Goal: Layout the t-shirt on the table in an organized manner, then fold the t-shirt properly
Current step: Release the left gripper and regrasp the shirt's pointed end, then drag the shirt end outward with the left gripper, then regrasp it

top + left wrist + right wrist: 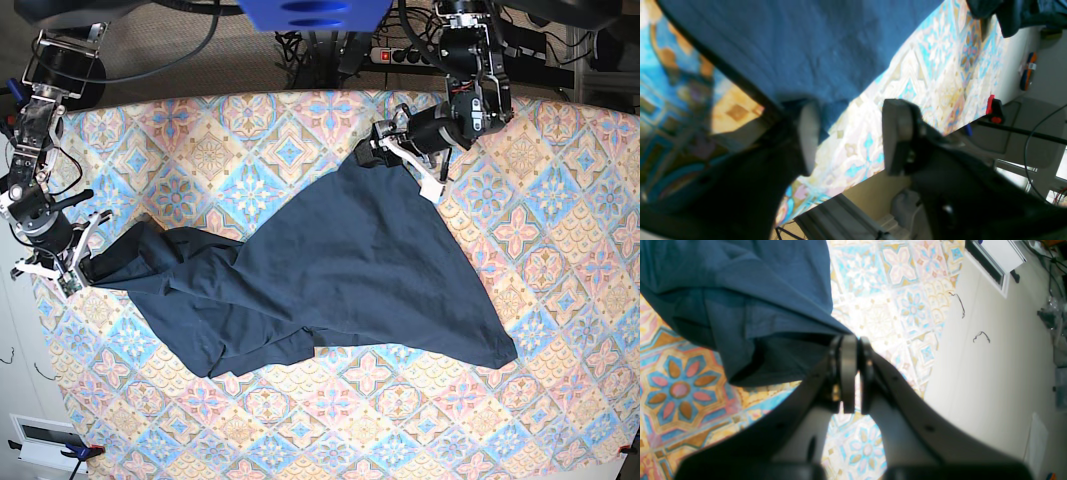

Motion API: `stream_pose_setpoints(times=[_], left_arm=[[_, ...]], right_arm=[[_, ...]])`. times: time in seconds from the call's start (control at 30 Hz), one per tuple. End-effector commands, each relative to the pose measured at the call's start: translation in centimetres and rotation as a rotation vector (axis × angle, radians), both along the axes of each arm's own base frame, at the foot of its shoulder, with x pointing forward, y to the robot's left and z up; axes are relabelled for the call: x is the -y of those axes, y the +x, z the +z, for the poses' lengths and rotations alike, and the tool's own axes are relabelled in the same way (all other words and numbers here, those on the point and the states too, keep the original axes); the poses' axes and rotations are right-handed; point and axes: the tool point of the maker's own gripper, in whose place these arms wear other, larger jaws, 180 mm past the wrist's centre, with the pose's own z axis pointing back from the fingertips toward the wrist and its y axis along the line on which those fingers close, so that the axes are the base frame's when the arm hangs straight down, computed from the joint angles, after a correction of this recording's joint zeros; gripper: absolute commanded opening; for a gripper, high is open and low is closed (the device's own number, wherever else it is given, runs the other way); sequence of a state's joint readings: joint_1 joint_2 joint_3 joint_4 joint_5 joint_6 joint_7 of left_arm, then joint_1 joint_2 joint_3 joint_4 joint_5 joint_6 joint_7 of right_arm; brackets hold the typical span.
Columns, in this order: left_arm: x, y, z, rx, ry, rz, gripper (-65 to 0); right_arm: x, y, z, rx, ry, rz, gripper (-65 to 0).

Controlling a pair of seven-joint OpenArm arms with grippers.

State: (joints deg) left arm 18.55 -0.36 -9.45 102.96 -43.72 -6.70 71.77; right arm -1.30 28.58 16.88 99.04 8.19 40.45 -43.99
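At the left edge of the base view, my right gripper (pixel 78 268) is pressed together, pinching a corner of the t-shirt (pixel 330 270). The t-shirt lies crumpled across the centre of the table (pixel 560 200). Upper right, my left gripper (pixel 400 150) stands spread, apparently touching the cloth edge.

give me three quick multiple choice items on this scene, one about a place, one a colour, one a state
1. Where does the right end effector meet the t-shirt?
A. at its edge toward the table's side edge
B. at its middle
C. nowhere

2. The t-shirt's colour?
A. red
B. dark navy
C. white

3. How are the left end effector's jaws?
A. open
B. closed flat
C. out of sight

Answers: 1 A, the base view shows it pinching that end near the edge of the table. 2 B, plain navy in every view. 3 A, the left wrist view shows a clear gap.
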Motion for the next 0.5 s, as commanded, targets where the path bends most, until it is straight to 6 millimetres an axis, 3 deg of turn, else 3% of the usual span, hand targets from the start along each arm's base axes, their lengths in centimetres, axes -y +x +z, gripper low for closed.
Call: stream_pose_setpoints(times=[0.0, 0.1, 0.17, 0.27, 0.47], left_arm=[[0.0, 0.3, 0.7, 0.026, -0.011, -0.002, -39.9], [-1.8, -0.4, -0.1, 0.008, 0.052, -0.02, -42.7], [-2.8, -0.4, -0.4, 0.007, 0.088, -0.03, -48.0], [-3.9, -0.3, -0.5, 0.009, 0.12, -0.034, -65.0], [-4.7, 0.5, 0.5, 0.046, 0.142, -0.044, -65.0]], right_arm=[[0.5, 0.7, 1.9, 0.055, -0.013, 0.002, -64.7], [0.5, 0.7, 2.0, 0.058, -0.014, 0.004, -64.7], [0.5, 0.7, 2.0, 0.058, -0.014, 0.004, -64.7], [0.5, 0.7, 2.0, 0.057, -0.013, 0.003, -64.7], [0.5, 0.7, 1.9, 0.055, -0.013, 0.002, -64.7]])
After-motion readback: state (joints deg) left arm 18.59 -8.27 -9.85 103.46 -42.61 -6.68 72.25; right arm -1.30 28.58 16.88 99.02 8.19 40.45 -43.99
